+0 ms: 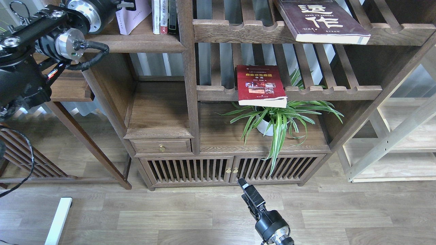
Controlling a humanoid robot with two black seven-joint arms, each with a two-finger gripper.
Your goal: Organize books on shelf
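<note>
The pale lavender book (133, 15) leans tilted on the solid dark shelf (143, 45) at the top left, beside thin white, red and dark volumes (163, 17). My left gripper (126, 4) is at the book's upper left corner, mostly cut off by the frame's top, and seems shut on it. The maroon book (320, 20) lies on the upper slatted rack. The red book (260, 85) lies on the lower slatted rack, overhanging its front rail. My right gripper (243, 183) hangs low over the floor, dark, with its fingers not told apart.
A potted spider plant (279, 119) stands under the red book. A drawer (160, 146) and slatted cabinet doors (224, 168) are below. Pale light-wood shelving (402, 136) stands at the right, a dark side table (68, 88) at the left.
</note>
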